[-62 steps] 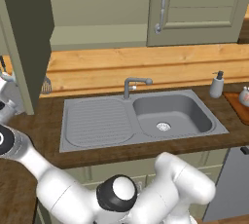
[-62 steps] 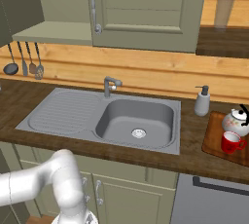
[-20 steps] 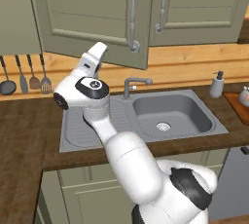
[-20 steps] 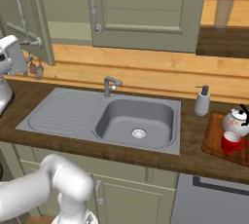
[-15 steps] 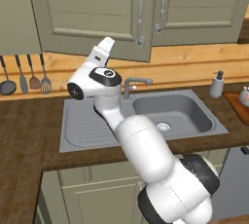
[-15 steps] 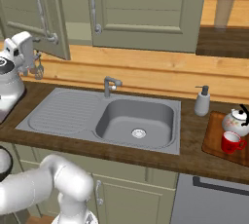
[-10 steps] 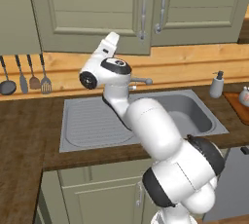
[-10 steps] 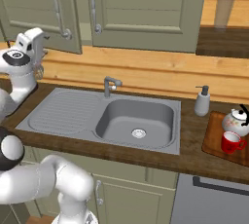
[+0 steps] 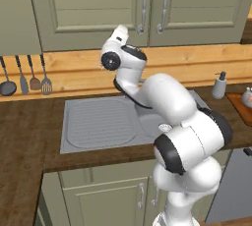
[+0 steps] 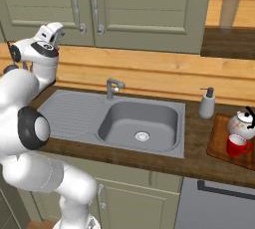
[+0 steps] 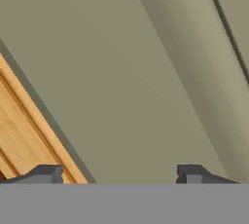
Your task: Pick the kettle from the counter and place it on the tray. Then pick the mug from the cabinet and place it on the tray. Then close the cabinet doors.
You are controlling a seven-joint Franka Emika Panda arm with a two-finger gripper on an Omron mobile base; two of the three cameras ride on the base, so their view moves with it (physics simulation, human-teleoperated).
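We are at the last step: the cabinet doors look shut.

Our two-finger gripper (image 11: pixel 116 173) stands wide and holds nothing, close against the olive-green panelled cabinet doors (image 10: pixel 84 4). The white kettle (image 10: pixel 242 122) and red mug (image 10: pixel 238 146) sit on the reddish-brown wooden tray (image 10: pixel 219 138); next we would only withdraw.

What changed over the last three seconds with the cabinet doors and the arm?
The arm swung up from low on the left and pushed the left cabinet door shut; both doors now sit flush. The gripper faces that door, jaws apart, holding nothing. Kettle and mug stayed on the tray.
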